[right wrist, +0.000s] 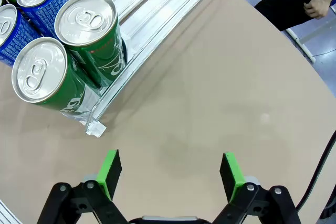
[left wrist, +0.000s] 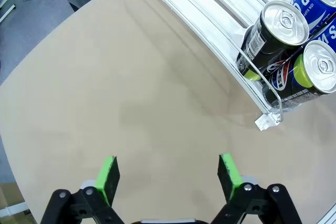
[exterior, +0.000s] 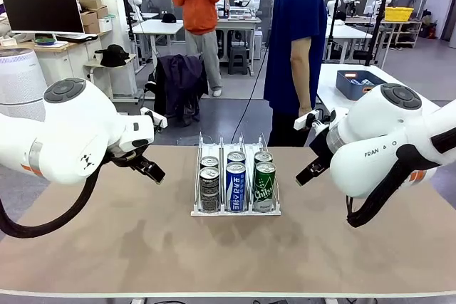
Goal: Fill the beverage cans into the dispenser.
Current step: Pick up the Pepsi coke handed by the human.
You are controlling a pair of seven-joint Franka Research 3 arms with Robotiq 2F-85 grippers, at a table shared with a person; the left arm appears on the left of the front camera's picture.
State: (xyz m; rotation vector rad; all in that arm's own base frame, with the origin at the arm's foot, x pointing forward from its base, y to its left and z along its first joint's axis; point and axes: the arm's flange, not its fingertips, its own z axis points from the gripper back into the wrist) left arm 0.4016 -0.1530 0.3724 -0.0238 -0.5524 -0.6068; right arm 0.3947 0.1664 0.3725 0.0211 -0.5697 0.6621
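dispenser [exterior: 235, 211] sits at centre of table [exterior: 128, 247], long axis running robot side to person side, low lip twd robot. 3 lanes, 2 upright cans each, tops up, bunched at the lip end: dark cans [exterior: 209, 189] in robot's left lane, blue cans [exterior: 236, 186] mid, green cans [exterior: 264, 186] right. bare track behind them. left gripper [left wrist: 168, 169] & right gripper [right wrist: 169, 166]: jaws spread wide, nothing held, each over bare tabletop beside the rack, not touching it. wide bare surface both sides & twd near edge.
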